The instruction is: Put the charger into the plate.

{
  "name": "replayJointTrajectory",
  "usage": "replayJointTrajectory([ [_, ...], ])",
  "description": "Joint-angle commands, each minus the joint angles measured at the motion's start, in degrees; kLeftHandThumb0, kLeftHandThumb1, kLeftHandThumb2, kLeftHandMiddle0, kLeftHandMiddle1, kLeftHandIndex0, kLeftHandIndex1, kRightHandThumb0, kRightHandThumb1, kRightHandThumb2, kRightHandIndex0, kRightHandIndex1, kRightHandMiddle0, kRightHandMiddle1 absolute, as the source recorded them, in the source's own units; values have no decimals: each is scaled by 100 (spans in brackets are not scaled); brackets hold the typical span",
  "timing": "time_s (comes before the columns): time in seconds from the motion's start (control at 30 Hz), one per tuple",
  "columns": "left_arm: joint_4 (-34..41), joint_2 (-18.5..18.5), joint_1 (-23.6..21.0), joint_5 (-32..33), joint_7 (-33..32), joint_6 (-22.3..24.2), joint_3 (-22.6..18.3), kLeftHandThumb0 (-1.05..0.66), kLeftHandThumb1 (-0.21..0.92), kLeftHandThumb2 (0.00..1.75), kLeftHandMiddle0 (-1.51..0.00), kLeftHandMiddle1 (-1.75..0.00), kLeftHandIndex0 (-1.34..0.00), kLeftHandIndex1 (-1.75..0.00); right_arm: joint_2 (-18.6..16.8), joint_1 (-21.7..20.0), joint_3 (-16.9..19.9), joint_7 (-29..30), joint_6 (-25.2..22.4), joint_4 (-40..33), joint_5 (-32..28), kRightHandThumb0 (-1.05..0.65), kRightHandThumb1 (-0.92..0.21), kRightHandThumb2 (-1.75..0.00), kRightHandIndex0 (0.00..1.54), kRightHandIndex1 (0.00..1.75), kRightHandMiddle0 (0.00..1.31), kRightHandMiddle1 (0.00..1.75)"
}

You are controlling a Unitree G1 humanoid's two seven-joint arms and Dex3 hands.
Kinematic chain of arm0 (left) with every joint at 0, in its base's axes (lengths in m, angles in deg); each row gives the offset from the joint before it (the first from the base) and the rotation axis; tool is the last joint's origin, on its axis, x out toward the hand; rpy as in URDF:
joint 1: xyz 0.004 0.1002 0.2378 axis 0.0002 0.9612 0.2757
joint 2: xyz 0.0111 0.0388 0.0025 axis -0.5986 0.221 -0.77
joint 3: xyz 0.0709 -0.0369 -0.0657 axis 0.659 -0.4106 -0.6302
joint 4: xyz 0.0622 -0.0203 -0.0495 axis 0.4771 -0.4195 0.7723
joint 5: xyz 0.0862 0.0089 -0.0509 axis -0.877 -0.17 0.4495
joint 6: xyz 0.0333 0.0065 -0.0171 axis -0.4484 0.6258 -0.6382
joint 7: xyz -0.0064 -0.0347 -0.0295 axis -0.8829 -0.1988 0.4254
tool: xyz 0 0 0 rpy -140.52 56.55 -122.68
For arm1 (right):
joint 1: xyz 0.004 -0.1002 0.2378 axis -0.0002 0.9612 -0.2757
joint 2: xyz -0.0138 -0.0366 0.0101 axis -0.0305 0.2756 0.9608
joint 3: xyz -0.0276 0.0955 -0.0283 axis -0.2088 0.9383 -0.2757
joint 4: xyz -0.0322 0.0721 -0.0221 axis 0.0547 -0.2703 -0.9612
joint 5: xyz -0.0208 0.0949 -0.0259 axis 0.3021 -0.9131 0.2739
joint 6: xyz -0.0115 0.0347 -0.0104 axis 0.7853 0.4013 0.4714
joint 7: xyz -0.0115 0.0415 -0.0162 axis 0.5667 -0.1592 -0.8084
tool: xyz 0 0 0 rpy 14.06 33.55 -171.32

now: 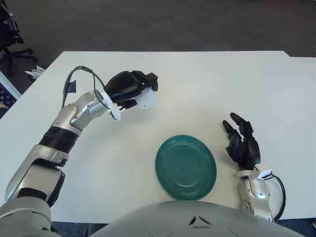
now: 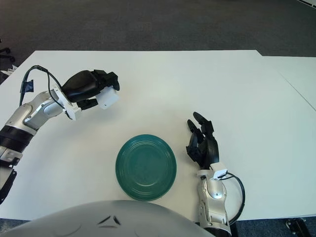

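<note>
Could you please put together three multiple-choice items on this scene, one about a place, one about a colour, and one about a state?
1. Where does the charger show relative to the plate?
A. Lying in it
B. Up and to the robot's left of it
C. To the robot's right of it

2. What colour is the plate?
A. Dark green
B. Red
C. Yellow

3. What is the left hand doing?
A. Hanging open with nothing in it
B. Pressing flat on the plate
C. Gripping the charger

Answers:
1. B, since the white charger shows beyond the plate's left rim.
2. A, as the round dish near the table's front edge is dark green.
3. C, because its black fingers close round the charger; the right hand shows idle, fingers spread, on the plate's right.
</note>
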Motion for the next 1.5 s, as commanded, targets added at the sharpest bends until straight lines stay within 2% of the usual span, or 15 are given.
replayJointTrajectory([
  [0.0, 556, 72, 339, -59, 337, 209, 60, 0, 3, 165, -80, -174, -62, -175, -96, 301, -40, 86, -541, 674, 61, -76, -92, -79, 40, 0, 0, 70],
  [0.2, 1217, 234, 722, -55, 962, 477, 191, 0, 0, 166, -85, -170, -64, -175, -130, 312, -111, 180, -589, 627, 104, -75, -92, -79, 39, 0, 0, 70],
  [0.4, 1405, 253, 772, -241, 1212, 259, 416, 0, -1, 166, -86, -168, -64, -175, -151, 328, -191, 260, -619, 582, 182, -75, -92, -79, 37, 0, 0, 70],
  [0.73, 1139, 175, 986, -627, 846, -459, 586, 0, -4, 169, -89, -166, -66, -175, -209, 377, -292, 380, -546, 500, 337, -72, -92, -79, 35, 0, 0, 68],
  [1.1, 778, 254, 1116, -435, 558, -986, 452, 0, -4, 169, -89, -165, -66, -175, -259, 419, -373, 508, -549, 404, 456, -71, -92, -80, 34, 0, 0, 68],
  [1.37, 600, 349, 1107, -636, 404, -1120, 507, 0, -3, 168, -88, -167, -66, -175, -273, 414, -415, 519, -601, 352, 459, -73, -92, -79, 35, 1, 0, 69],
  [1.47, 657, 387, 1078, -826, 620, -988, 605, 0, -3, 168, -88, -166, -66, -175, -279, 415, -443, 550, -634, 323, 494, -73, -92, -80, 36, 1, 0, 68],
])
